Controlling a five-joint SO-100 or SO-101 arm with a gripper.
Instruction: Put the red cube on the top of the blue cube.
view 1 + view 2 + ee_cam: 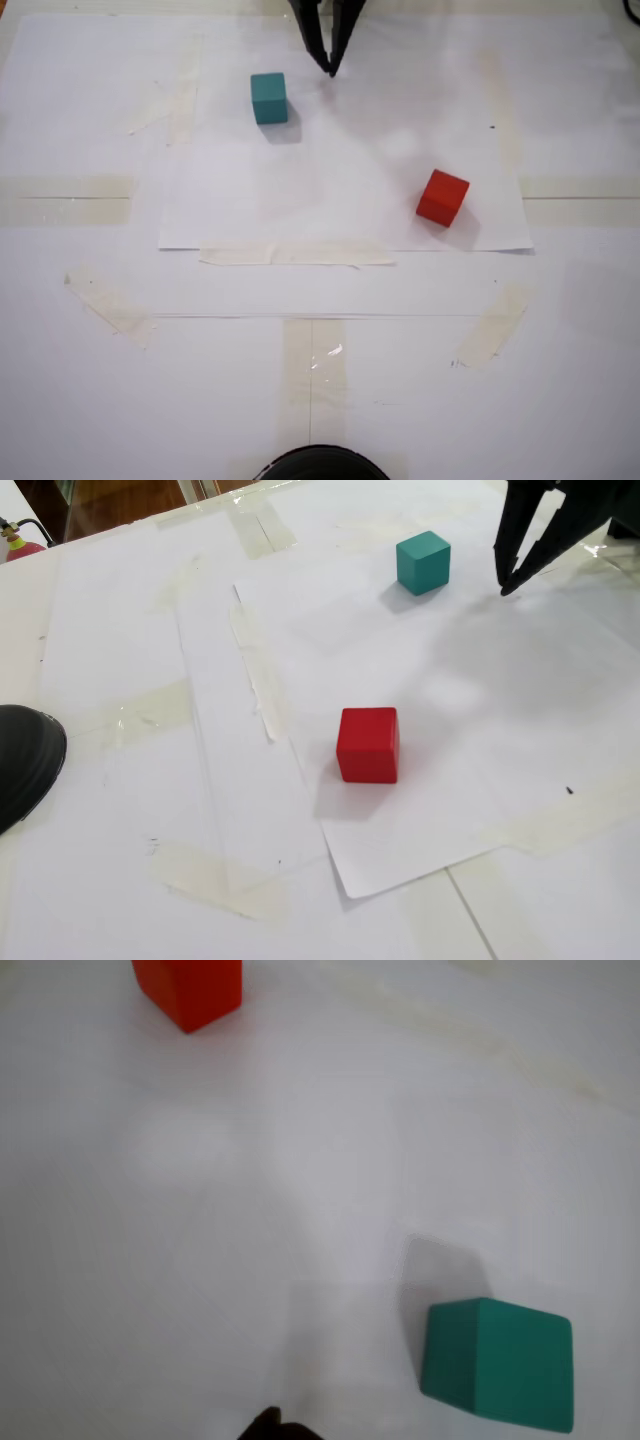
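You are looking at a white paper-covered table (90, 400), its sheets (500, 710) fixed down with strips of pale tape (296, 256). At the top edge of a fixed view the black gripper (330, 70) hangs low over the paper with its 2 fingers meeting at the tips, so the jaws read as pressed together and empty; in the other fixed view (503, 588) the fingertips likewise converge to a point just right of the teal block. The wrist view shows only a dark sliver of the gripper at its lower edge. The 2 cubes are equal in size. The blue cube (268, 98), teal in colour, rests flat on the paper just left of the gripper tips, near but not touching them; you also see it at the lower right of the wrist view (497, 1362). The red cube (442, 197) sits on the same sheet, well apart from the blue cube, toward the right in that fixed view, and is cut off at the top left of the wrist view (190, 992).
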